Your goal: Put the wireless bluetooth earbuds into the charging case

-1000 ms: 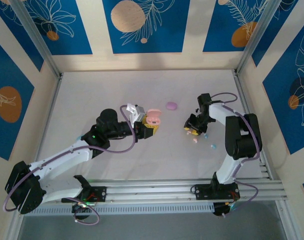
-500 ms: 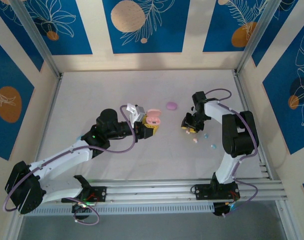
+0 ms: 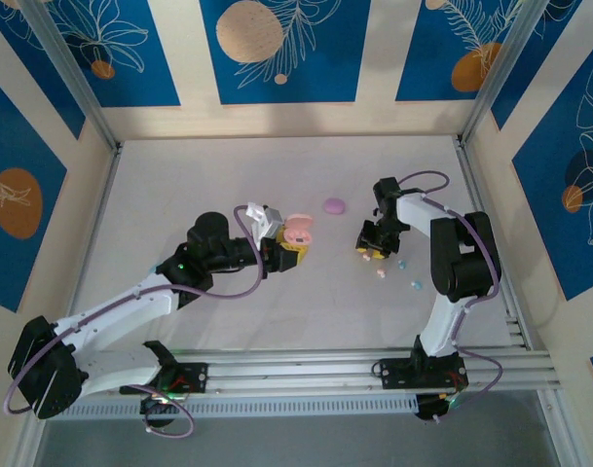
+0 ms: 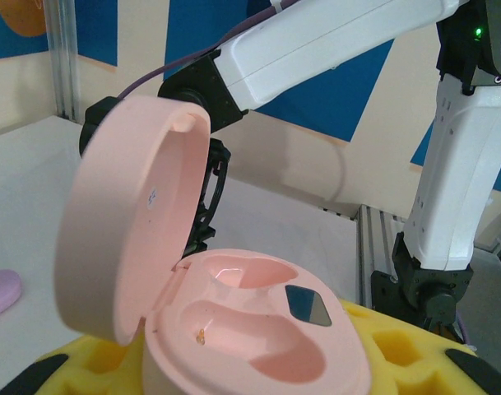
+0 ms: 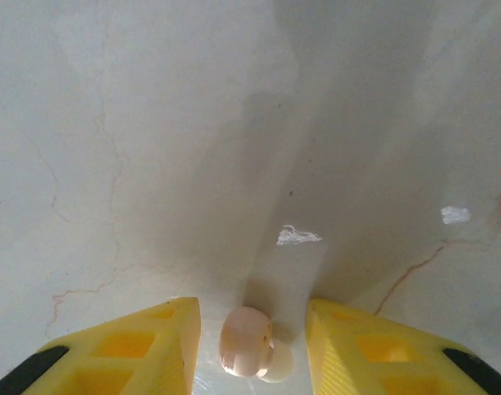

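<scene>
Jaws of right gripper (image 5: 252, 329) stand spread either side of pink earbud (image 5: 245, 341) on table (image 5: 135, 148), gaps both sides — left gripper (image 3: 292, 249) pinches pink charging case (image 4: 258, 329), lid (image 4: 135, 222) raised — purple case (image 3: 335, 205) beyond.

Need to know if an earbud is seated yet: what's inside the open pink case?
Both wells of the case look empty; a shiny plate sits beside them. The lid hides the hinge side.

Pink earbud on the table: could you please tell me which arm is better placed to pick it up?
Right: the right arm's jaws stand open either side of the pink earbud, while the left arm's jaws are occupied holding the open pink case.
</scene>
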Controlling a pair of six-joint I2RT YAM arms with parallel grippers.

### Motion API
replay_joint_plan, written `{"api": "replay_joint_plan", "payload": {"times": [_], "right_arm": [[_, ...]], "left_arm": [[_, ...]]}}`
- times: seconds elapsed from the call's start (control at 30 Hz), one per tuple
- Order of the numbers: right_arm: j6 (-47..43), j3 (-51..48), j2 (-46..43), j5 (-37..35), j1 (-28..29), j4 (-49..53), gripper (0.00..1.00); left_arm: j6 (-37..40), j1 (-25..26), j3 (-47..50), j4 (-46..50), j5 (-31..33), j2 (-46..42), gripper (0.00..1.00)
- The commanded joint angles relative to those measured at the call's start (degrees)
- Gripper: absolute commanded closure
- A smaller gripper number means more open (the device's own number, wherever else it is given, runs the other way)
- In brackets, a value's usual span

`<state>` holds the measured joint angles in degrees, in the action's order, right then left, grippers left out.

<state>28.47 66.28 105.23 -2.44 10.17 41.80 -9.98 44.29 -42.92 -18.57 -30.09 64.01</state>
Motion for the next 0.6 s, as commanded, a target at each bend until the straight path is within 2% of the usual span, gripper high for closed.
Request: {"api": "replay_joint_plan", "payload": {"times": [0.0, 0.57], "right_arm": [[-1.0, 1.0, 0.6, -1.1, 0.4, 1.3, 0.6], [-1.1, 1.0, 0.1, -1.8, 0.0, 1.5, 0.61]], "left_arm": [[0.7, 0.6, -2.6, 0.0, -0.4, -0.5, 0.74], [0.7, 0.6, -2.3, -1.1, -0.9, 0.7, 0.74]]}}
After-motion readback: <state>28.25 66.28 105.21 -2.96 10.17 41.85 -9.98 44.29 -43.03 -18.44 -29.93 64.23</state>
